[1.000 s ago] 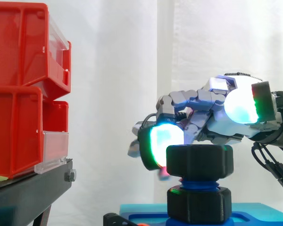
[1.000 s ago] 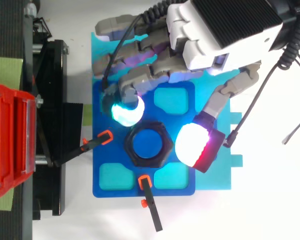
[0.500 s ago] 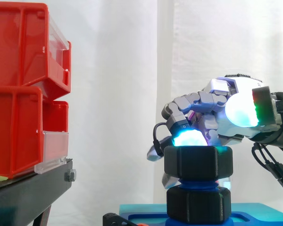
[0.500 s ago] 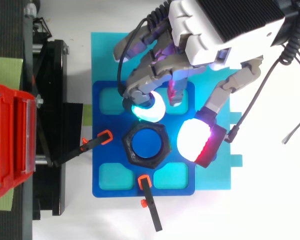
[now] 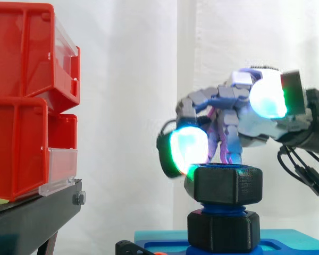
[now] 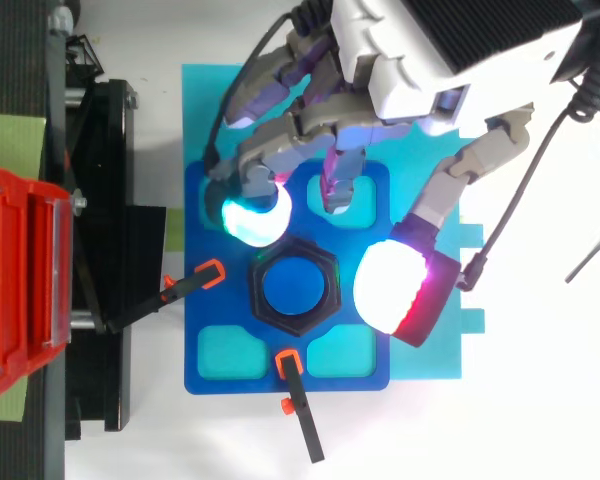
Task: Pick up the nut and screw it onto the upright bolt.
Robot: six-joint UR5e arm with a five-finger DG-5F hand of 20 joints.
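Nut [image 5: 227, 184]: black, hexagonal, matte, with a faintly ribbed surface. It sits level at the top of the upright bolt [image 5: 223, 208], whose blue threads show below it. From above, the round blue bolt end fills the nut's bore. Under the threads sits a second black hex collar [image 5: 223, 231] of similar shape.

Hand [image 6: 410, 75]: about half open and holding nothing. One bent finger ends in a rounded cyan-green pad [image 6: 248, 215] just beside the nut's upper-left corner; contact cannot be confirmed. The thumb's white-magenta pad [image 6: 400, 295] lies to the nut's other side from above, and well above it in the side view. The other fingers hang behind the nut, apart from it.

Bolt stands in the centre of a dark blue fixture plate [image 6: 245, 382] with rounded-square pale pockets, on a lighter cyan base [image 6: 425, 360]. Two thin black clamps with orange tips [image 6: 212, 273] [image 6: 288, 365] bear on the plate near the nut.

Further out: glossy red bins [image 5: 21, 101] with clear fronts on a black stand [image 5: 32, 218], white curtain [image 5: 127, 79] behind.
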